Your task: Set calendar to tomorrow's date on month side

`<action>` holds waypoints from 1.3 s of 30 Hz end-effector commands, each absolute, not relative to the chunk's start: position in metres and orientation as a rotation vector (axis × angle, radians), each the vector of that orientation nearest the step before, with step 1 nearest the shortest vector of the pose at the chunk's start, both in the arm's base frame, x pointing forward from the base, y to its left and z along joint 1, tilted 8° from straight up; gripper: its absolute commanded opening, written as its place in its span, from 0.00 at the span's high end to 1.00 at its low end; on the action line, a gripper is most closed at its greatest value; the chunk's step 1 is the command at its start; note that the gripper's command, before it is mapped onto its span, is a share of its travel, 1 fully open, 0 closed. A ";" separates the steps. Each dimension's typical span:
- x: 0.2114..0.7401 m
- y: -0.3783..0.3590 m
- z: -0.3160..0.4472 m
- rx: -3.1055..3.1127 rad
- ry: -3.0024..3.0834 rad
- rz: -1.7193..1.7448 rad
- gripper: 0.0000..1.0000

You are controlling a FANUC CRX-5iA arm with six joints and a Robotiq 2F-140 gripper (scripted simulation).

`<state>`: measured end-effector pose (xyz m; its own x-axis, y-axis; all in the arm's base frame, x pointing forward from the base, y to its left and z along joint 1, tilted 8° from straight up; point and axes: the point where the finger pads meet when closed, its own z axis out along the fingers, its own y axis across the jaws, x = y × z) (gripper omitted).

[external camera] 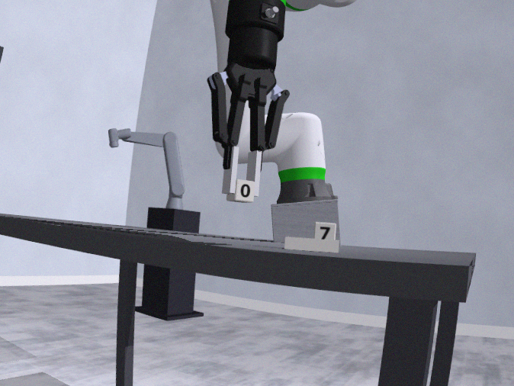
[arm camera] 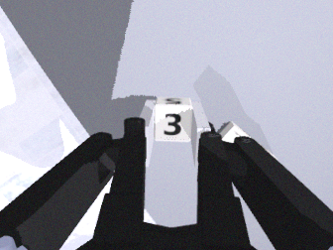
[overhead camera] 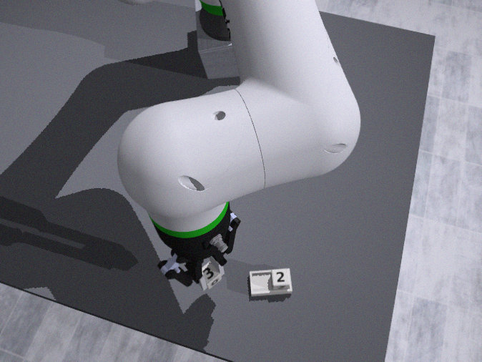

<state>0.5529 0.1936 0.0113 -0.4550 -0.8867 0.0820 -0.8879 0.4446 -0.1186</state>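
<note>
The black two-fingered claw with pale fingertip pads [overhead camera: 202, 278] [external camera: 242, 193] [arm camera: 171, 124] is closed on a white cube with black digits [overhead camera: 211, 274] [external camera: 245, 191] [arm camera: 172, 122], held aloft above the dark grey rectangular counter [overhead camera: 335, 241] [external camera: 257, 265]. In the exterior view the held cube shows 0; the top and wrist views show a 3 on its upper face. Seen from the top, at three o'clock from it, well clear of the claw, the shallow white rectangular tray [overhead camera: 259, 293] [external camera: 300, 244] rests on the counter. A second white cube with black digits [overhead camera: 280, 277] [external camera: 325, 231] sits in the tray's three-o'clock half, 2 on top, 7 toward the exterior view; the nine-o'clock half is unfilled.
</note>
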 end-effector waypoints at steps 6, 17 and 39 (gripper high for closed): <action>0.550 0.198 0.049 1.635 -2.663 0.226 0.76; 0.550 0.199 0.049 1.630 -2.666 0.226 0.76; 0.552 0.199 0.050 0.783 -3.070 0.222 0.76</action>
<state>0.5517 0.1988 0.0496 -0.8513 -0.5246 0.0098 -0.5210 0.8429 -0.1343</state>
